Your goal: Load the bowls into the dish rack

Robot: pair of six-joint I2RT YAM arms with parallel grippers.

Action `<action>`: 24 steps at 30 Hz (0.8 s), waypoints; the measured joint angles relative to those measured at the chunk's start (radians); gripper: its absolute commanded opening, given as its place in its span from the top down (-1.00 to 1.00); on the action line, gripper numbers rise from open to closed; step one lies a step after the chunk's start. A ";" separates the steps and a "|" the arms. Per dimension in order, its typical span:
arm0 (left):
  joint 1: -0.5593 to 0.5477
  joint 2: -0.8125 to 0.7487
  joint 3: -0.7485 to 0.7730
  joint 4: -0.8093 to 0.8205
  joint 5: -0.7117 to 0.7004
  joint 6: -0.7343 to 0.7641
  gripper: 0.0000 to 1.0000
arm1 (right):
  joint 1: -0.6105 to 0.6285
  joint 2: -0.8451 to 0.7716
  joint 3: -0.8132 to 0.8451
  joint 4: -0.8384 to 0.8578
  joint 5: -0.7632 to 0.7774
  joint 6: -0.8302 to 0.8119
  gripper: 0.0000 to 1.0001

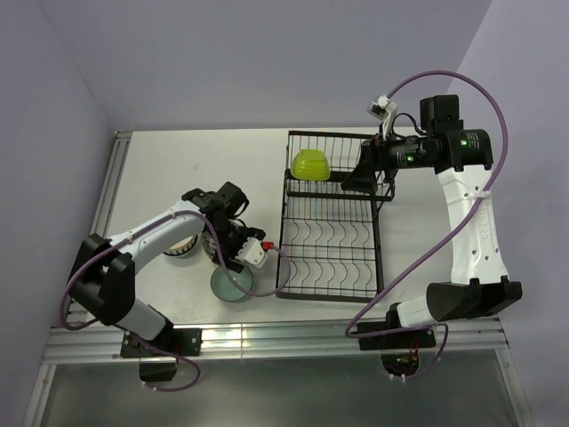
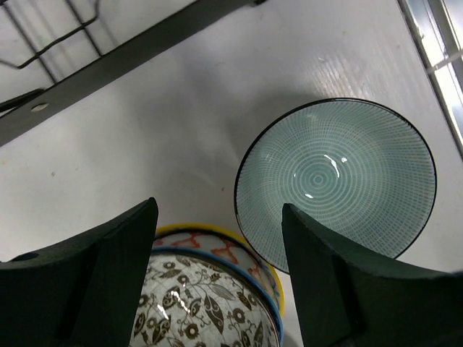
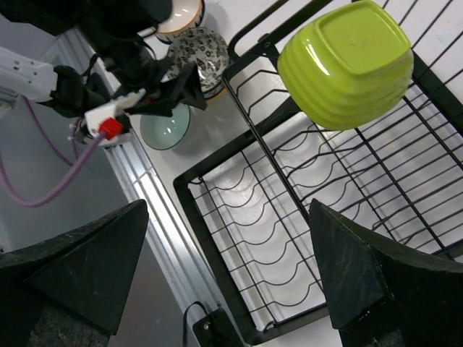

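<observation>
Remotely, I saw the left hand (image 2: 217, 217) open, its fingers spread above a white bowl with a dark leaf pattern (image 2: 202, 307), which sat in a bowl rimmed in yellow, blue and red. I could not tell whether either finger touched it. Just beside that stack, a pale mint bowl with fine ringed lines (image 2: 336, 177) stood upright on the white bench (image 1: 178, 169), near the left near corner of the large black wire dish rack (image 1: 329, 240). A cream bowl (image 3: 177, 14) stood on the bench beyond the patterned one. The right hand (image 3: 228, 210) hung wide open over the rack, holding nothing. A lime green ribbed bowl (image 3: 347, 61) lay tilted, base showing, on the wires at the rack's far end.
</observation>
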 measured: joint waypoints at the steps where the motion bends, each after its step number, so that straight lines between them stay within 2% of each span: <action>1: -0.011 0.014 0.000 -0.002 -0.013 0.019 -0.49 | -0.002 0.000 0.001 -0.003 -0.007 0.000 -0.98; 11: -0.065 0.095 -0.007 -0.010 -0.084 0.102 -0.32 | -0.019 0.001 0.018 0.003 -0.029 0.056 -1.00; 20: -0.091 0.160 -0.014 0.003 -0.125 0.118 -0.03 | -0.019 0.006 0.020 0.034 -0.009 0.130 -1.00; 24: -0.112 0.160 -0.027 0.011 -0.132 0.113 0.33 | -0.019 0.013 0.021 0.047 -0.015 0.159 -1.00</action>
